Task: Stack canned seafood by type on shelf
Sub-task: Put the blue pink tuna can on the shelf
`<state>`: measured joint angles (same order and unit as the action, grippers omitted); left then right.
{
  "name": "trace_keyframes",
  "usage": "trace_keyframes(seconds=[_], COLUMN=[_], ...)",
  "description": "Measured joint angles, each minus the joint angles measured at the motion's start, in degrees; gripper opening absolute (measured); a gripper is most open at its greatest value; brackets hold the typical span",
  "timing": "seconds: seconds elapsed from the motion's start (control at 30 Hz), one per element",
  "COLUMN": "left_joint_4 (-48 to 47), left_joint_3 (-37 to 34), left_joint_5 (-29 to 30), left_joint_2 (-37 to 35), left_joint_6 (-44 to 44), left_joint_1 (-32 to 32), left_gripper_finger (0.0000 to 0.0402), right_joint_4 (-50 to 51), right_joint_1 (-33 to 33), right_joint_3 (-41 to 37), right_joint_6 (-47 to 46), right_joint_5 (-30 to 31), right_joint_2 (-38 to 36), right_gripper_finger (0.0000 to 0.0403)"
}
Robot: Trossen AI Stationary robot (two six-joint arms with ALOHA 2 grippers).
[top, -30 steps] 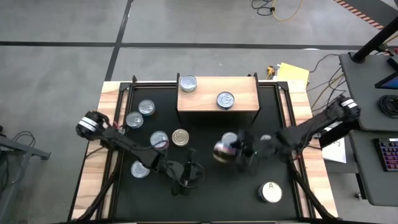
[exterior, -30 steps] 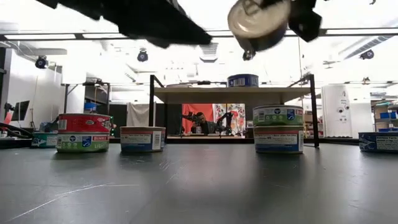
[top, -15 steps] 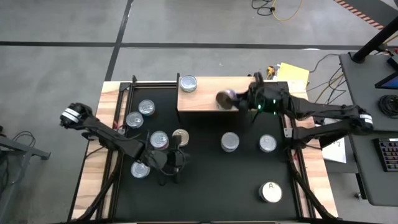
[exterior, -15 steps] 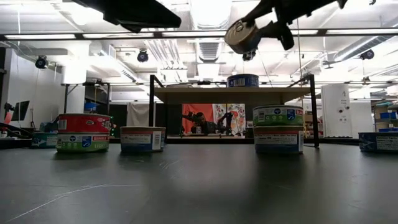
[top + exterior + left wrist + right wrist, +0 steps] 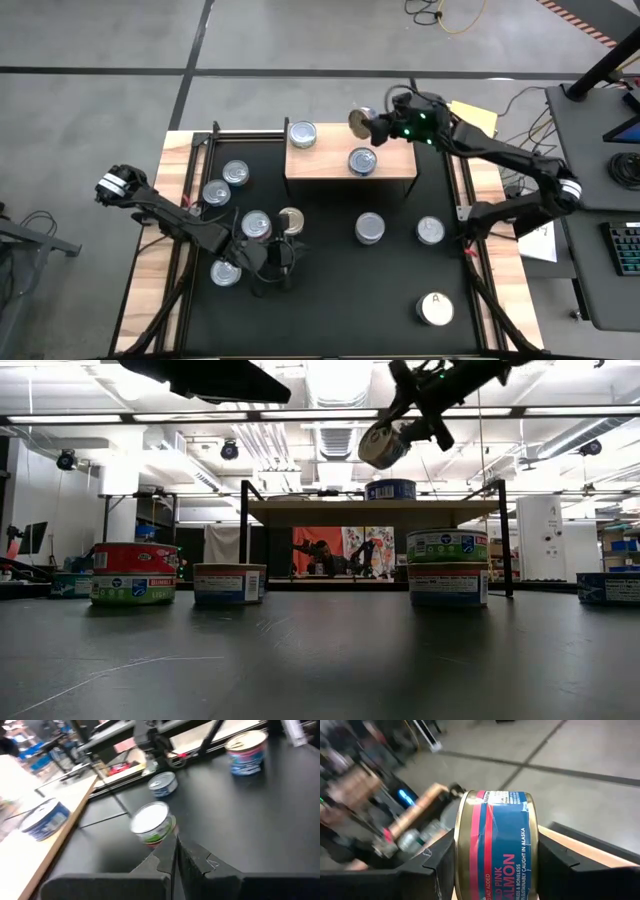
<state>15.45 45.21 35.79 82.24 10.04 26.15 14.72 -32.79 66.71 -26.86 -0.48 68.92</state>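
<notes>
R gripper (image 5: 368, 124) jaws clamp a salmon can (image 5: 492, 845) by its flat ends, can tipped on edge, blue/red label facing the wrist cam. In high view the held can sits in the air just over the shelf's (image 5: 395, 150) far edge, near its mid-right; low view shows it well above the shelf top, tilted. R arm reaches in from the table's right side, stretched diagonally across the shelf's far right corner.

L gripper (image 5: 268, 268) jaws fully closed, fingers (image 5: 192, 862) pressed together, nothing between them. It hovers low over the black table (image 5: 330, 300), front-left area, just beside a gold-top can (image 5: 290, 220) and a red-rimmed can (image 5: 256, 225). L wrist cam looks past the fingers at a green-label can (image 5: 152, 822) close by, w/ a blue can (image 5: 162, 784) and a red/blue can (image 5: 246, 751) farther off.

On the shelf: 2 silver-top cans, one at the far left corner (image 5: 302, 133), one nearer the front edge at mid-right (image 5: 363, 160), almost under the held can.

On the table, left group: 2 silver cans (image 5: 236, 173) (image 5: 216, 192) near the left rail, another (image 5: 226, 272) closer to the front, partly under the L arm. Right group: 2-can stack (image 5: 370, 228) in front of the shelf, single silver can (image 5: 430, 231) to its right. White-top can marked "A" (image 5: 435, 309) sits alone near the front right corner.

Low view: 2-can stack (image 5: 447, 567) stands under the shelf's right end; red can (image 5: 133, 573) and a blue/white can (image 5: 229, 582) at left.
</notes>
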Motion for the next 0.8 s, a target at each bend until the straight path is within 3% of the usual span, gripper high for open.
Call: trace_keyframes(seconds=[0.4,0.63,0.8], left_joint_4=[-1.10,-1.49,-1.47], left_joint_3=[0.00,-0.02,-0.02], left_joint_5=[1.27,1.49,4.38], left_joint_2=[0.00,0.02,0.02], left_joint_6=[-0.01,1.55,1.25], left_joint_1=[0.00,0.00,0.02], left_gripper_finger=[0.0000,0.0000,0.0000], right_joint_4=[28.23,36.65,37.33], right_joint_1=[-3.23,-6.67,-9.20], right_joint_3=[20.49,22.18,20.72], right_joint_6=[10.21,11.07,10.96], right_joint_5=[-0.60,-1.89,-1.54], right_joint_2=[10.47,11.57,11.77], right_gripper_finger=[0.0189,0.0189,0.0189])
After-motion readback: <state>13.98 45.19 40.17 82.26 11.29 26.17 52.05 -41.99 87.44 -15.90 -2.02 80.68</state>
